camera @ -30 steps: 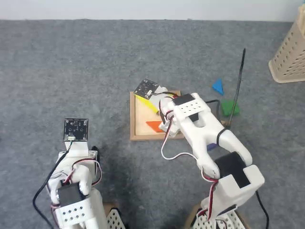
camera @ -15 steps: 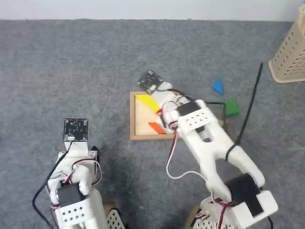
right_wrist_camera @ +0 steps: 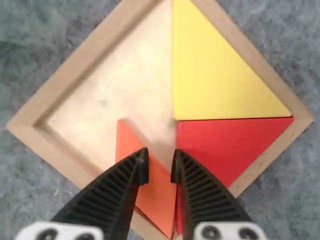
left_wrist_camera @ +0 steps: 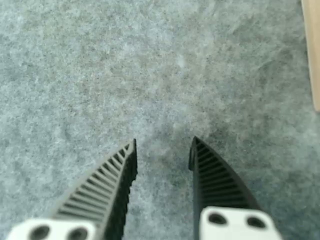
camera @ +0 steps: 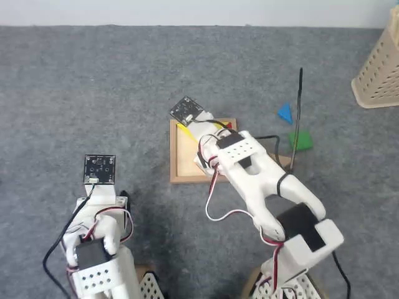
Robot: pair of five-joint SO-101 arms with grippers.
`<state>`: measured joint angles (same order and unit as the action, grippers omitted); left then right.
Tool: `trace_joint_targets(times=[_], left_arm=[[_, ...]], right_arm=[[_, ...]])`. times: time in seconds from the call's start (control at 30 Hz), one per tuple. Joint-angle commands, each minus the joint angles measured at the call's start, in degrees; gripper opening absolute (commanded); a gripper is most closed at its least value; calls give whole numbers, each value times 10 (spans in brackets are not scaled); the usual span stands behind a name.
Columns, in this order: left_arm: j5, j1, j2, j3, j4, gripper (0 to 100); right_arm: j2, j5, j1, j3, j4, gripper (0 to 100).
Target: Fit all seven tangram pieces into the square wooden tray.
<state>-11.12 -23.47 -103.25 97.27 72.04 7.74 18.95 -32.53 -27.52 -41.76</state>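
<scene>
The square wooden tray (right_wrist_camera: 65, 90) holds a large yellow triangle (right_wrist_camera: 215, 75), a red triangle (right_wrist_camera: 225, 145) touching it, and an orange piece (right_wrist_camera: 155, 200) beside the red one. My right gripper (right_wrist_camera: 159, 165) hovers over the orange piece, open by a narrow gap with nothing between its fingers. In the high view the right arm (camera: 240, 152) covers most of the tray (camera: 177, 165). A blue triangle (camera: 285, 113) and a green piece (camera: 302, 141) lie on the carpet to the tray's right. My left gripper (left_wrist_camera: 162, 150) is open over bare carpet.
A black cable (camera: 297, 112) stands up beside the green piece. A perforated beige container (camera: 380, 68) sits at the far right edge. Grey carpet covers the table. The tray's edge (left_wrist_camera: 312, 50) shows at the border of the left wrist view.
The right arm swung its wrist back toward the tray's left side and now hides the orange piece in the high view. The black cable swayed. The left arm stayed still.
</scene>
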Motion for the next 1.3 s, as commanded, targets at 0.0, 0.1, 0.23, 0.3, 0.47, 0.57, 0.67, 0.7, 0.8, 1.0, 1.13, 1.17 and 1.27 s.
trace_joint_targets(times=[0.0, 0.1, 0.23, 0.3, 0.47, 0.57, 0.67, 0.7, 0.8, 1.0, 1.13, 1.17, 1.27], left_arm=[[-4, -2, -4, -7, 2, 168], [-4, -2, -4, -7, 2, 168], [-4, -2, -4, -7, 2, 168], [-4, -2, -4, -7, 2, 168], [-4, -2, -4, -7, 2, 168], [-4, -2, -4, -7, 2, 168], [-4, -2, -4, -7, 2, 168], [-4, -2, -4, -7, 2, 168], [-4, -2, -4, -7, 2, 168], [-4, -2, -4, -7, 2, 168], [-4, -2, -4, -7, 2, 168], [-4, -2, -4, -7, 2, 168], [-4, -2, -4, -7, 2, 168]], right_arm=[[-4, -2, -1, 30, -15, 73], [-5, 8, 6, 30, -37, 70], [-5, 29, 19, 27, -65, 70], [-6, 30, 24, 25, -70, 70], [-19, 25, 31, 25, -73, 70], [-65, 12, 32, 26, -105, 70], [-133, -29, 47, 25, -145, 70], [-156, -37, 59, 25, -160, 70], [-209, -44, 126, 25, -189, 70], [-224, -40, 252, -23, -174, 71], [-172, -4, 260, -55, -159, 75], [-155, 5, 260, -55, -158, 75], [-119, 29, 262, -52, -156, 77]])
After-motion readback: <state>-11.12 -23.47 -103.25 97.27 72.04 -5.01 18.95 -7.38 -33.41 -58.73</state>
